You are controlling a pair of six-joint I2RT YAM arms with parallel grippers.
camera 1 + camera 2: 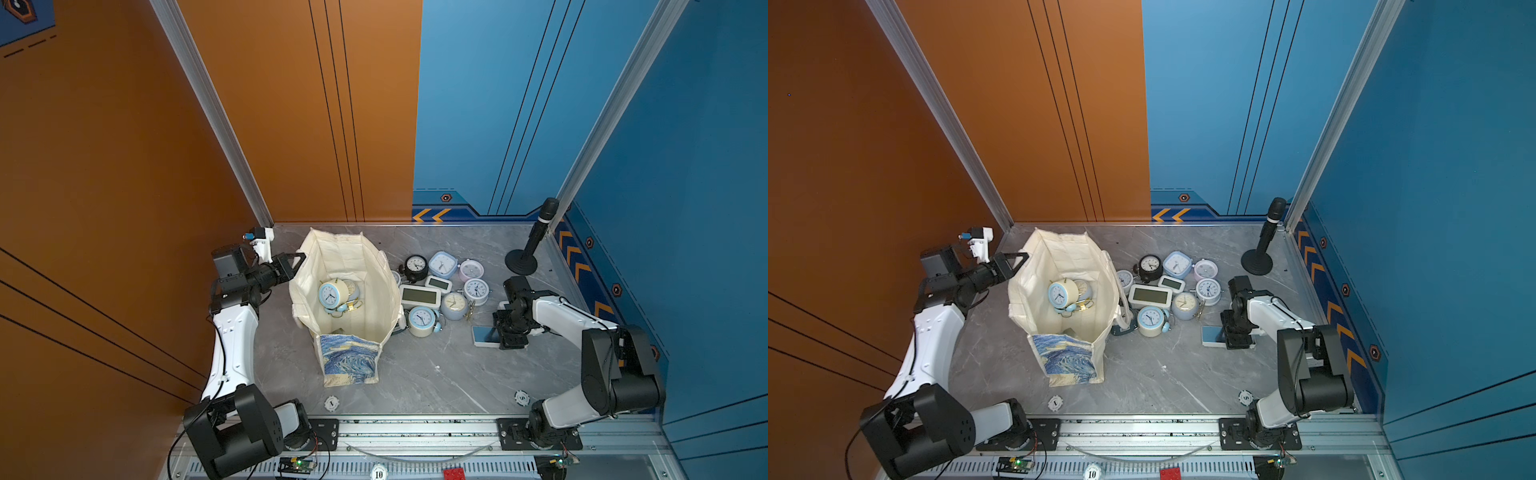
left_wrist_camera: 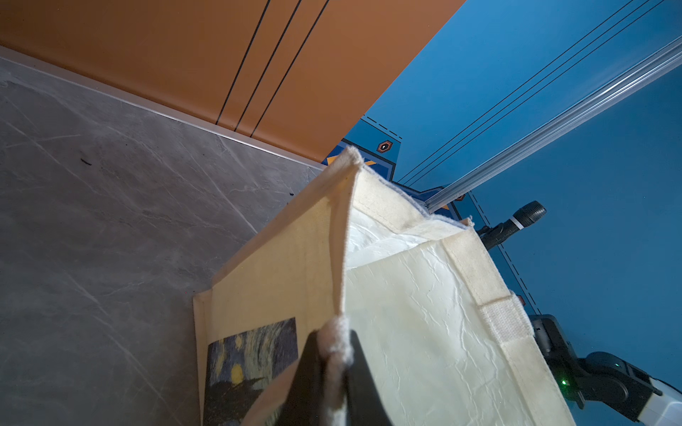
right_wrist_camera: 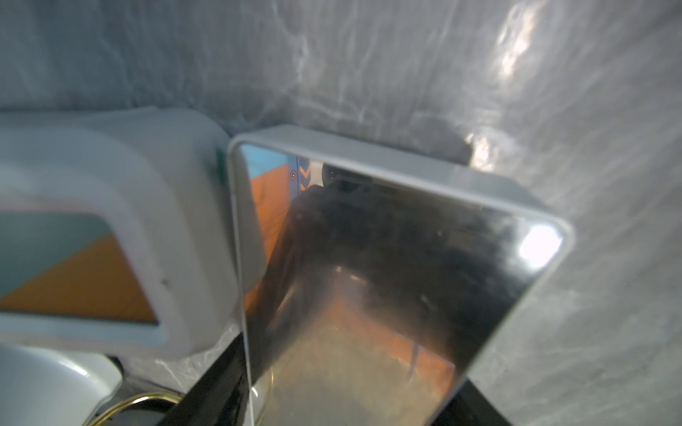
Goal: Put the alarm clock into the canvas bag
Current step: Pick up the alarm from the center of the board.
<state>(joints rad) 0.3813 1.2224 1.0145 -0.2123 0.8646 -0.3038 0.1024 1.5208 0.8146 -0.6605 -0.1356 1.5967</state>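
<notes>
I am a two-armed robot at a grey marble-patterned table (image 1: 415,374). My left gripper (image 1: 297,262) is pinched closed on the rim of the canvas bag (image 1: 353,257), a cream tote with a blue-and-yellow swirling print. The bag stands open-mouthed on my left side of the table. Round alarm clocks lie inside it, with a cream round clock (image 1: 332,293) with a blue-rimmed white face uppermost. My right gripper (image 1: 500,338) is lowered over a mirror-faced alarm clock (image 1: 482,336), a flat rectangle lying on the table well apart from the bag. In the right wrist view my black fingers (image 3: 210,394) stand either side of it, and I cannot tell whether they press it. Between the bag and that clock sits a heap of clocks (image 1: 440,286), round and rectangular. A microphone (image 1: 536,237) on a stand occupies the far right corner.
</notes>
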